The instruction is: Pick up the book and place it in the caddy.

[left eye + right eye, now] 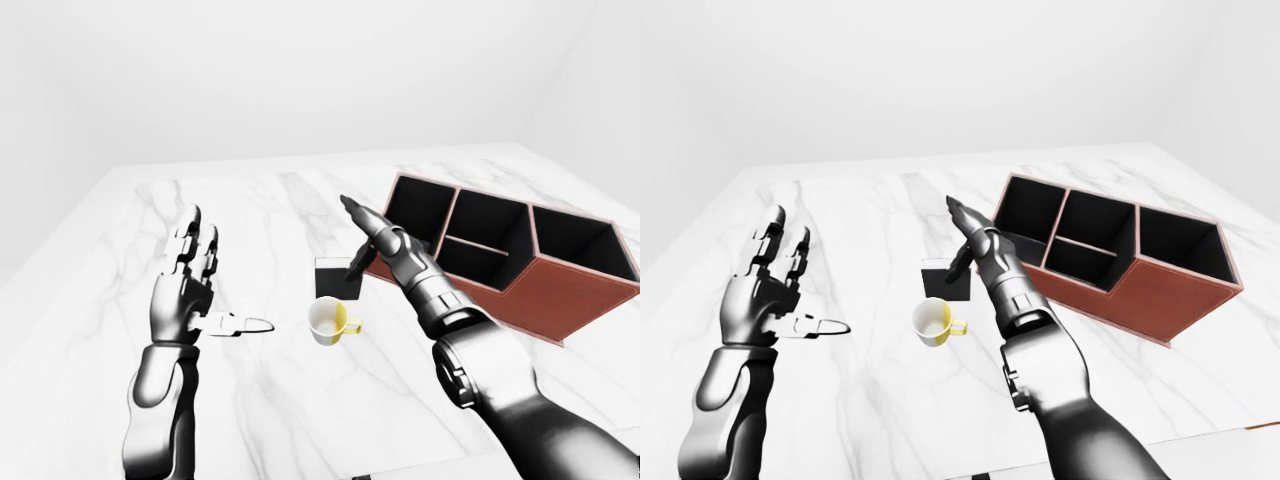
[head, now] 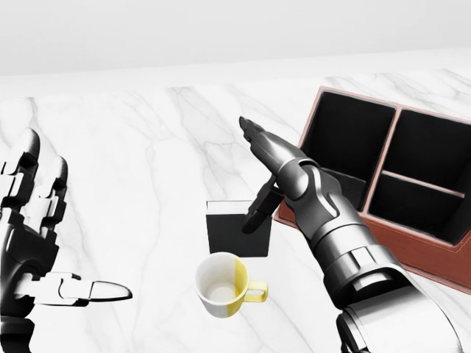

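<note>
Nothing of the task looks finished yet: the book stands upright on the marble tabletop, untouched as far as I can tell, and the caddy holds nothing in the compartments that show. The right hand hangs over the book's upper right corner with its fingers spread apart, two reaching up and away and the thumb angled down toward the cover; whether the thumb tip touches the book I cannot tell. The caddy sits just to the right of this hand, its near wall close beside the forearm. The left hand is well apart on the left side of the head view, fingers splayed and thumb pointing toward the mug, holding nothing. That yellow-and-white mug stands just below the book, near the right hand's wrist side, and could get in the way of a low approach. What is left, by my judgement, is the whole job: closing on the book, lifting it and carrying it rightward into a compartment. The book reads as a dark, nearly square slab, so its long axis is hard to call; its edges run roughly square to the head view, and a pale strip shows along its top edge.
</note>
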Motion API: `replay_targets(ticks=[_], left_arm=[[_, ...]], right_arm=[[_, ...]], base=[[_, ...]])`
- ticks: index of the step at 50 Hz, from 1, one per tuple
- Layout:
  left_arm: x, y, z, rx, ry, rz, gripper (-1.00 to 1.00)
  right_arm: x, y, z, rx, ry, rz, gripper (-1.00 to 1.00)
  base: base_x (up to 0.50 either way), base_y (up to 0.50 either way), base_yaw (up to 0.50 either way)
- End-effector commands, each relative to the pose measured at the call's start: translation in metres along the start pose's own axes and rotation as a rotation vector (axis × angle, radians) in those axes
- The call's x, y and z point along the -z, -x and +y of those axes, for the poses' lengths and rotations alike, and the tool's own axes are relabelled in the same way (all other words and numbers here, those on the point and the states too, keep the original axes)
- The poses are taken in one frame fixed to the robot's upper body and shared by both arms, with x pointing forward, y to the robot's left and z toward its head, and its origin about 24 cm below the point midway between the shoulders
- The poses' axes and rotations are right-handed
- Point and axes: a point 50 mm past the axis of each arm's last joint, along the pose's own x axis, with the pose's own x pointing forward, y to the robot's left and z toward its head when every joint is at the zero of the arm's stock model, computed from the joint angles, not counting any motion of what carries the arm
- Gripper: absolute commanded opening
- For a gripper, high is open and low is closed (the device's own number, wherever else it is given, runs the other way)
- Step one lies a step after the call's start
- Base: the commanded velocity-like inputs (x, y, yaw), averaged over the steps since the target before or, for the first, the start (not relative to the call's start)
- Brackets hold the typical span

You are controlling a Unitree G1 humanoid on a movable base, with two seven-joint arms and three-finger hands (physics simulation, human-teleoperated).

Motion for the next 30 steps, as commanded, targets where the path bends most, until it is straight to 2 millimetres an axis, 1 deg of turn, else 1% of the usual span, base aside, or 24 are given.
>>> replay_targets(ticks=[1,9,11,12,13,19,30], left_arm=[[-0.002,0.003,0.002,-0.01,0.003,-0.008,1.0],[-0.005,0.005,0.004,-0.016,0.005,-0.017,1.0],[-0.005,0.007,0.005,-0.016,0.007,-0.017,1.0],[-0.005,0.007,0.005,-0.016,0.007,-0.017,1.0],[-0.005,0.007,0.006,-0.019,0.008,-0.018,1.0],[-0.006,0.01,0.008,-0.027,0.014,-0.019,1.0],[-0.008,0.015,0.013,-0.045,0.026,-0.024,1.0]], right_arm=[[-0.014,-0.004,0.014,-0.043,0.084,-0.02,1.0],[-0.009,-0.004,0.029,-0.075,0.126,0.003,1.0],[-0.005,-0.004,0.036,-0.099,0.143,0.022,1.0],[-0.005,-0.003,0.036,-0.1,0.144,0.023,1.0],[-0.002,-0.003,0.041,-0.125,0.155,0.039,1.0],[0.006,-0.001,0.054,-0.188,0.187,0.087,1.0],[0.007,0.0,0.06,-0.24,0.217,0.124,1.0]], base=[[0.0,0.0,0.0],[0.0,0.0,0.0],[0.0,0.0,0.0],[0.0,0.0,0.0],[0.0,0.0,0.0],[0.0,0.0,0.0],[0.0,0.0,0.0]])
